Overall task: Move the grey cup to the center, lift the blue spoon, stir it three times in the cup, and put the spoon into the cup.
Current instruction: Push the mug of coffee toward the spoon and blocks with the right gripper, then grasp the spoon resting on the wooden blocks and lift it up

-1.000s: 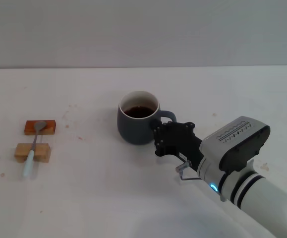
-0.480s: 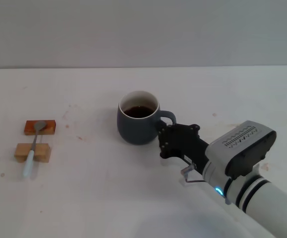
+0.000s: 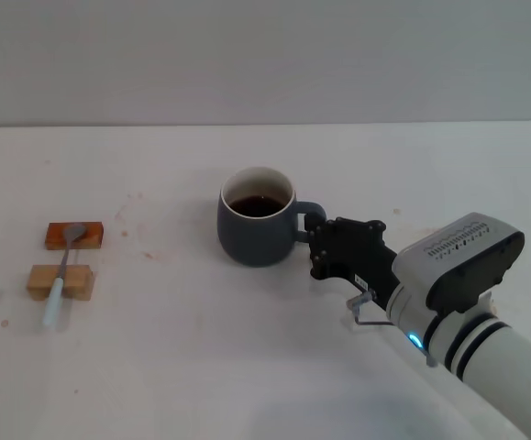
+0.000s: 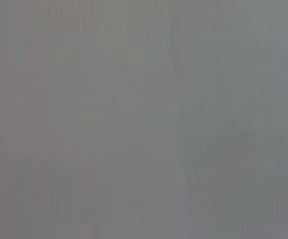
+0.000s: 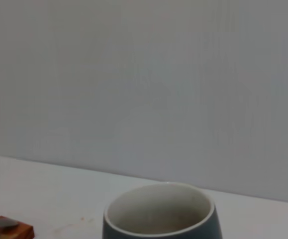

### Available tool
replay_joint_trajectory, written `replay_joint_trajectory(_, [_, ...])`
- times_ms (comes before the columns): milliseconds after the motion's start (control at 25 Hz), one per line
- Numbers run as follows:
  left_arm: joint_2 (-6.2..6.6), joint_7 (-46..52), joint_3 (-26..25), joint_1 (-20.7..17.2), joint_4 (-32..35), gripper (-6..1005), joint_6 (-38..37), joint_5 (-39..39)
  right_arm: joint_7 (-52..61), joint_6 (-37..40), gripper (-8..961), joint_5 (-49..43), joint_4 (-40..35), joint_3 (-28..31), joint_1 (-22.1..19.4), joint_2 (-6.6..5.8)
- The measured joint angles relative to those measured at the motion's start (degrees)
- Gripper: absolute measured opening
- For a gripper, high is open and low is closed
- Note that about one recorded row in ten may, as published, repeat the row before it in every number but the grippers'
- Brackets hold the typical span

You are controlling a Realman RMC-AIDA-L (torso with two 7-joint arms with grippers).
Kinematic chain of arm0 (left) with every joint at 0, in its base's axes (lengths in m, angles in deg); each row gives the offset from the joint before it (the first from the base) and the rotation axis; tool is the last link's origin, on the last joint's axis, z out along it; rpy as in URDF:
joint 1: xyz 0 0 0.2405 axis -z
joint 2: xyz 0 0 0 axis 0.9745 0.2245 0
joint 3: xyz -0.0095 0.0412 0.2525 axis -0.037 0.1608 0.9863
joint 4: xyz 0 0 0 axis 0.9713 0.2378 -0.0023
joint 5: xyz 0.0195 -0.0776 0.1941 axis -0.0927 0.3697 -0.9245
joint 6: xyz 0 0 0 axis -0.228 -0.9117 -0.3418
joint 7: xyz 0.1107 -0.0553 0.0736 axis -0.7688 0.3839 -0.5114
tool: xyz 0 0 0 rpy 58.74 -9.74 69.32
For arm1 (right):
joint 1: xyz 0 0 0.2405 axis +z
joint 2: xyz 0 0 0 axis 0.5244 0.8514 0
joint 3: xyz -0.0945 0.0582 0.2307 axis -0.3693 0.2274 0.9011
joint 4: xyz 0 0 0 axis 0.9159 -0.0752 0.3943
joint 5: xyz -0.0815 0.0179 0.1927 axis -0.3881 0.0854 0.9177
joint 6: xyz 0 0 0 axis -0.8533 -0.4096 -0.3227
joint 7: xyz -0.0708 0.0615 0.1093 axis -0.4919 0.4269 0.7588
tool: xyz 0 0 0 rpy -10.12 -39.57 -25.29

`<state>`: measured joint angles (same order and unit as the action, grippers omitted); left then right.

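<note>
The grey cup (image 3: 254, 229) stands upright near the middle of the white table (image 3: 201, 367), with dark liquid inside and its handle pointing right. It also shows in the right wrist view (image 5: 159, 219). My right gripper (image 3: 316, 249) is shut and empty, with its tip at the handle. The blue spoon (image 3: 57, 291) lies at the far left across two wooden blocks, its metal bowl on the reddish block (image 3: 74, 236) and its pale blue handle over the light block (image 3: 60, 282). The left gripper is out of view.
The left wrist view shows only a blank grey surface. A grey wall runs behind the table. In the right wrist view the reddish block (image 5: 9, 230) shows to the left of the cup.
My right gripper has drawn back to the right, but its tip is still at the cup's handle. The cup and the spoon have stayed where they were.
</note>
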<state>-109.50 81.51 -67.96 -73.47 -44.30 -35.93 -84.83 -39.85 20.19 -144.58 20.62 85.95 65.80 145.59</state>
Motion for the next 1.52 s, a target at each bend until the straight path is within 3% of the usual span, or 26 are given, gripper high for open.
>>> replay_joint_trajectory(1040, [0.13, 0.1, -0.4, 0.2, -0.1, 741, 0.0, 0.0, 0.1, -2.1, -1, -2.4, 2.8, -0.8, 2.8, 0.0])
replay_joint_trajectory(1240, [0.18, 0.4, -0.7, 0.0, 0.1, 739, 0.0, 0.5, -0.2, 5.7, -1, -7.1, 3.4, -0.6, -1.2, -0.15])
replay_joint_trajectory(1520, [0.1, 0.5, -0.2, -0.1, 0.4, 736, 0.1, 0.5, -0.4, 24.9, -1, -7.6, -2.1, 4.4, -10.9, -0.47])
